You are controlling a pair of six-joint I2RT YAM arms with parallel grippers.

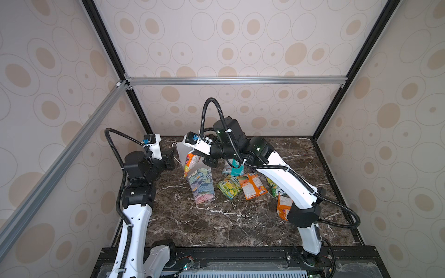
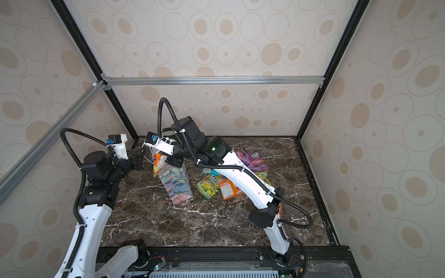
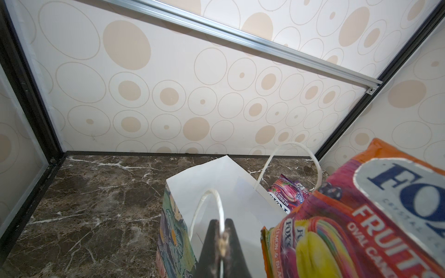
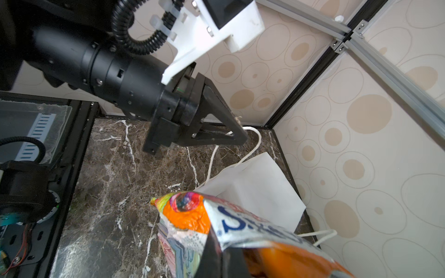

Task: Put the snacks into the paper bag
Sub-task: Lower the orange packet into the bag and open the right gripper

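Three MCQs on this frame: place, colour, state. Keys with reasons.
1. The orange packet in the right gripper is: A lying flat; B at the paper bag's mouth; C hidden inside the bag.
2. The bag's inside is: A white; B black; C red.
3. The left gripper is: A open, clear of the bag; B shut on a packet; C shut on the cord handle.
Key: B, it hangs over the white opening; A, wrist views show white paper; C, cord runs between its closed fingers.
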